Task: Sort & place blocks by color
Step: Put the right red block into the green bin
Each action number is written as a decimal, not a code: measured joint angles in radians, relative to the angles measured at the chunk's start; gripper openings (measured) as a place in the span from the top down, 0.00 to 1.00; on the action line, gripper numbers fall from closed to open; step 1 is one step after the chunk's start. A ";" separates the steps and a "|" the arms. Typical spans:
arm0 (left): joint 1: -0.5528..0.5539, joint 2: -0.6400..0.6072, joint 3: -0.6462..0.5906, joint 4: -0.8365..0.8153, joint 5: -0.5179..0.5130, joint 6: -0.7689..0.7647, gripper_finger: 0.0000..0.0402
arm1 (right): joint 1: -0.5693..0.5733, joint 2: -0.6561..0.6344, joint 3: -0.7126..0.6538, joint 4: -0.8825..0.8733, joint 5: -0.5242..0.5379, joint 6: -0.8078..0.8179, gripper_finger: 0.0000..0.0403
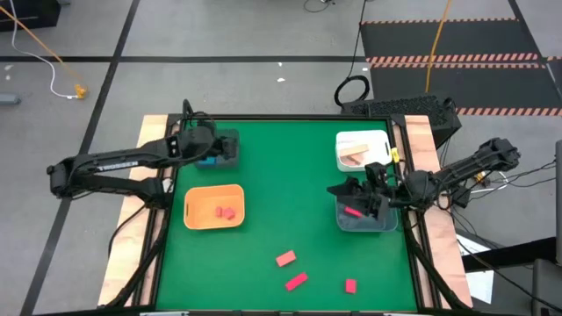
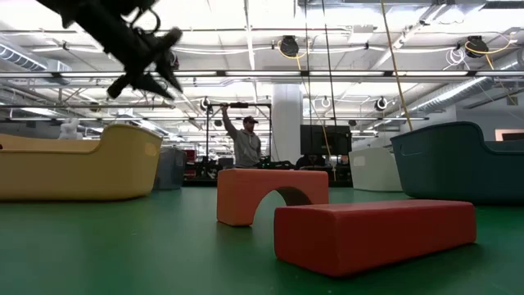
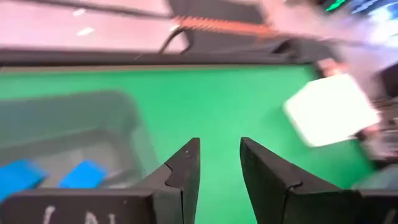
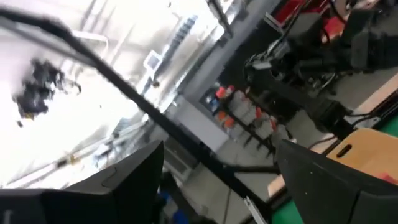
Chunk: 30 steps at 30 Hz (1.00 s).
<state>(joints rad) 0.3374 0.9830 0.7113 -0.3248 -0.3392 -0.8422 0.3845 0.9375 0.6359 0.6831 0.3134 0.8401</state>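
A big open robotics lab or industrial hall is housing this rig: exposed white ceiling trusses with hanging lights [image 2: 288,45] are stretching overhead, a person in a cap [image 2: 245,141] is standing among distant benches (monitors behind), and grey concrete floor with striped black mats [image 1: 448,39] is surrounding the green-topped worktop [image 1: 290,175].

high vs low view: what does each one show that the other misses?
Only the high view shows the bin contents: two red blocks in the orange bin, one red block in the bin under the right tool, and tan pieces in the white bin. It also shows the left tool over the far-left bin.

Only the low view shows the arch shape of one red block and a person beyond the table.

Both show red blocks loose on the green mat.
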 joint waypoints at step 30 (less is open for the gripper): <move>-0.310 -0.166 0.000 0.163 0.002 0.081 0.71 | 0.353 0.478 0.171 -0.546 -0.481 1.329 0.26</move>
<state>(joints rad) 0.0278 0.8165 0.7113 -0.1620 -0.3370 -0.7608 0.7371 1.4159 0.8070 0.1371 -0.1674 2.1687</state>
